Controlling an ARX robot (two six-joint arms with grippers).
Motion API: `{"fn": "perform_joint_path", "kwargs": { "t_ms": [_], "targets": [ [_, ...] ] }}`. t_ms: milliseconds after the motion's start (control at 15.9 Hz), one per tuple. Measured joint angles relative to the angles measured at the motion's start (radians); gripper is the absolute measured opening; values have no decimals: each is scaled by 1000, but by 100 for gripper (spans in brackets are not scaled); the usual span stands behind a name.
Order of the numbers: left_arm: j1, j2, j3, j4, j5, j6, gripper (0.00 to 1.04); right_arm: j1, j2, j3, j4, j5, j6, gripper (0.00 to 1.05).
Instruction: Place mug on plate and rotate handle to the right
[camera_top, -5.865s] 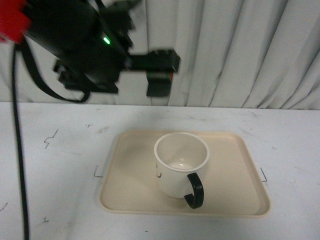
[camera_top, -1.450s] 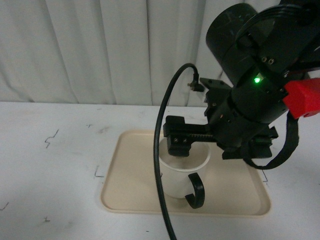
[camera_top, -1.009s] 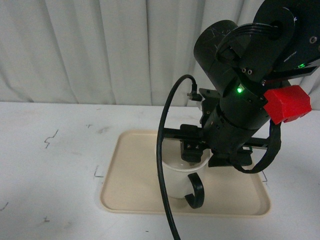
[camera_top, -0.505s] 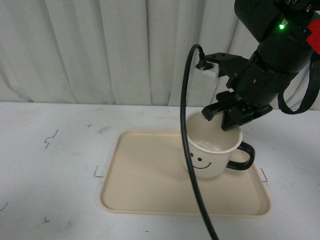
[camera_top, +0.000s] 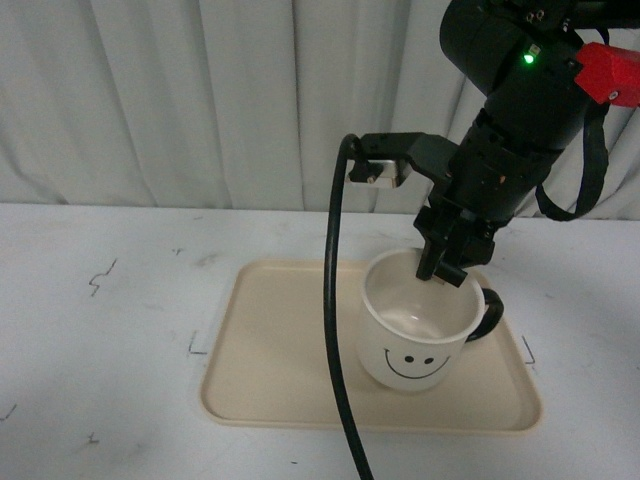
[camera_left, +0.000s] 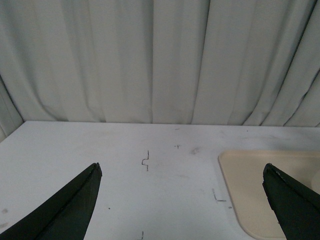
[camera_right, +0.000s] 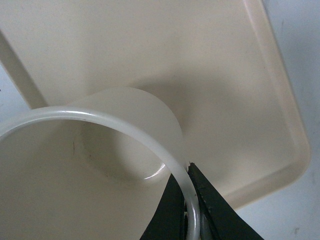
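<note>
The cream-white mug (camera_top: 418, 340) stands on the right half of the beige plate (camera_top: 280, 350), its smiley face turned toward the camera. Its black handle (camera_top: 488, 312) points right. My right gripper (camera_top: 442, 268) comes down from above and is shut on the mug's far rim, one finger inside and one outside. In the right wrist view the mug's rim (camera_right: 125, 131) runs between my black fingertips (camera_right: 207, 205), with the plate (camera_right: 240, 100) beneath. My left gripper (camera_left: 182, 200) stands open over bare table, left of the plate's edge (camera_left: 240, 200).
A white table (camera_top: 110, 330) with small black marks carries the plate. A white pleated curtain (camera_top: 200, 100) closes off the back. The right arm's black cable (camera_top: 335, 350) hangs down in front of the plate's middle.
The right gripper came down onto the mug and took its rim. It turned the mug so the handle swung from the front to the right, then shifted it slightly forward and left.
</note>
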Motion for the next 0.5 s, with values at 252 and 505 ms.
{"fn": "perform_joint_path", "kwargs": {
  "t_ms": [252, 505],
  "targets": [
    [0, 0, 0, 0, 0, 0, 98, 25, 59, 57, -27, -26, -23, 3],
    [0, 0, 0, 0, 0, 0, 98, 39, 113, 95, -65, 1, 0, 3]
  ]
}}
